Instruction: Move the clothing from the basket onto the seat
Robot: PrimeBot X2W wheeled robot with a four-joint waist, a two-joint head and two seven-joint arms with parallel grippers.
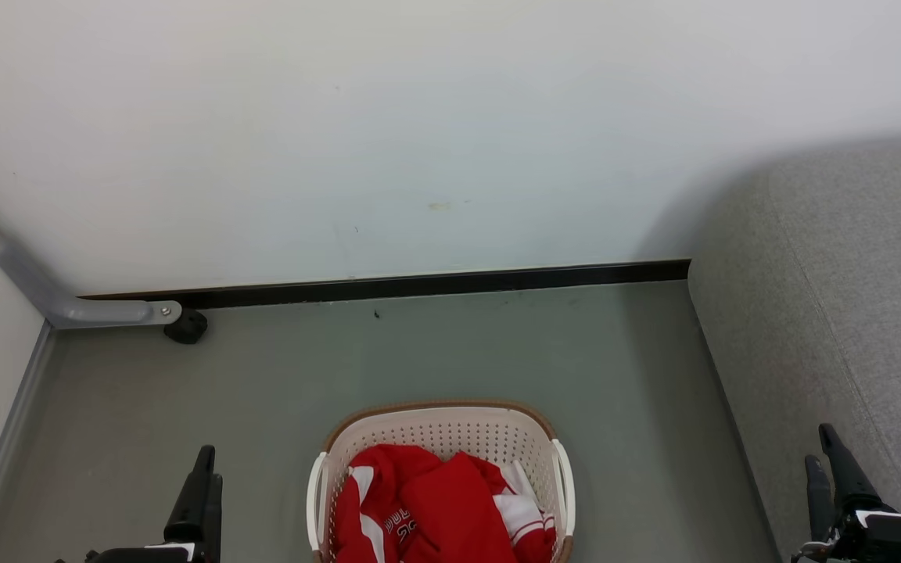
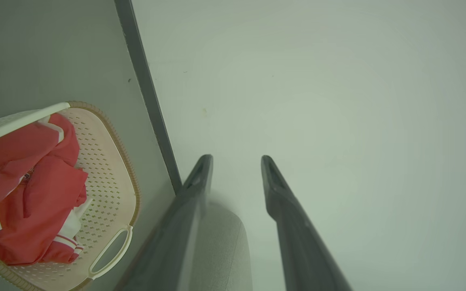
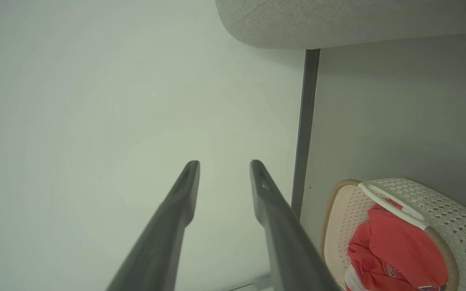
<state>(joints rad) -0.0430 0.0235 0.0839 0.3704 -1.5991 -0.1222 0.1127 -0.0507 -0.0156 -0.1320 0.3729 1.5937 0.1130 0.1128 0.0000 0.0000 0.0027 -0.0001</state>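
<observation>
Left jaws, right jaws: apart, empty

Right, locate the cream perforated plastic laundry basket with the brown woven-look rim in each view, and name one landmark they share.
Head view: the cream perforated plastic basket sits at bottom centre, cut by the lower edge.
Left wrist view: basket at lower left.
Right wrist view: basket in the lower right corner.
Shared landmark: the dark skirting strip where wall meets floor.
</observation>
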